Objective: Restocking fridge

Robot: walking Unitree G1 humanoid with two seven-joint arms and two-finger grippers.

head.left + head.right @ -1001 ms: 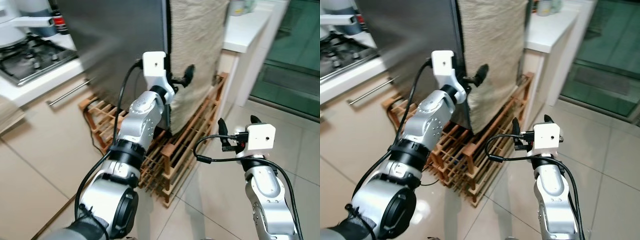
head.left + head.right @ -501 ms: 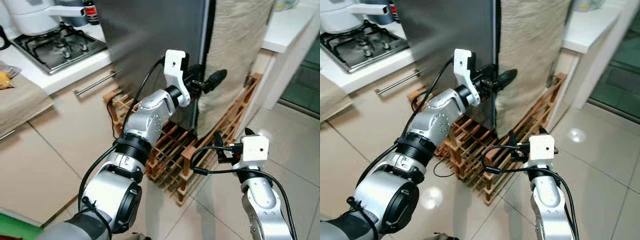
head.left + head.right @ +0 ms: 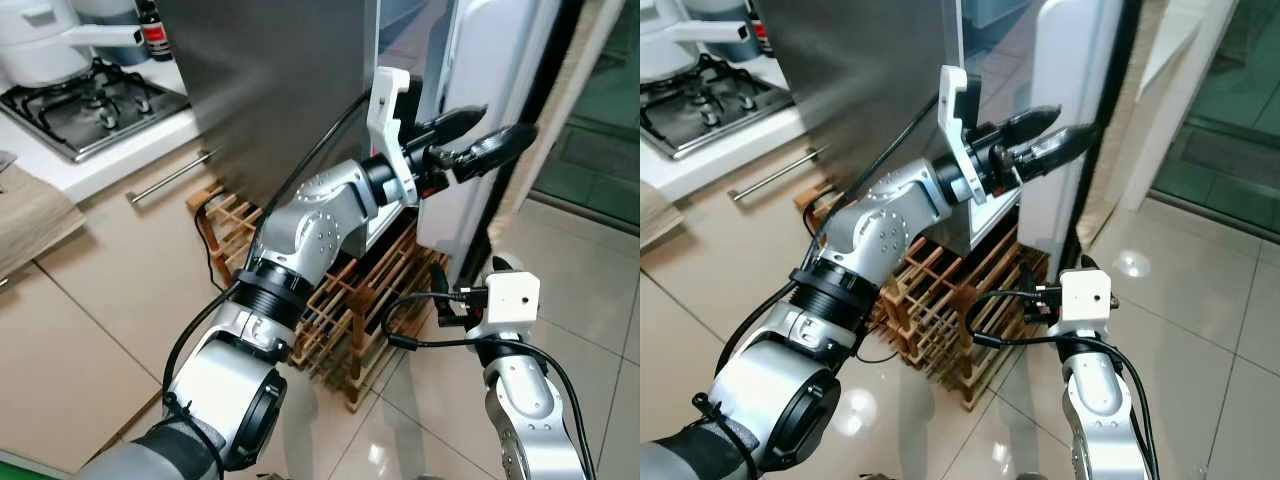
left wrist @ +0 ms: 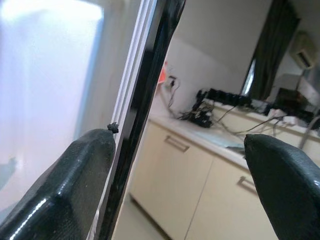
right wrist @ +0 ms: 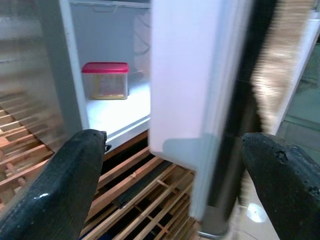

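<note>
The fridge (image 3: 270, 90) has a grey steel body, and its door (image 3: 470, 60) stands swung open with the white inner side showing. My left gripper (image 3: 505, 122) is open and reaches out at the door's free edge. In the left wrist view the door's black edge (image 4: 145, 100) lies between the fingers, against one fingertip (image 4: 85, 165). My right gripper (image 3: 468, 270) is open and holds nothing, low in front of the door's foot. Inside the fridge, a clear tub with a red lid (image 5: 105, 80) stands on a white shelf (image 5: 125, 112).
A wooden slatted rack (image 3: 340, 320) lies on the tiled floor (image 3: 590, 300) under the fridge. To the left is a counter with a gas hob (image 3: 80, 85), a white pot (image 3: 50, 45) and a drawer handle (image 3: 165, 177). A cable (image 3: 215, 225) hangs beside the rack.
The fridge door has swung open, so its white inner side shows instead of the cloth-covered front. My left gripper moved right with the door's edge. The camera shifted too.
</note>
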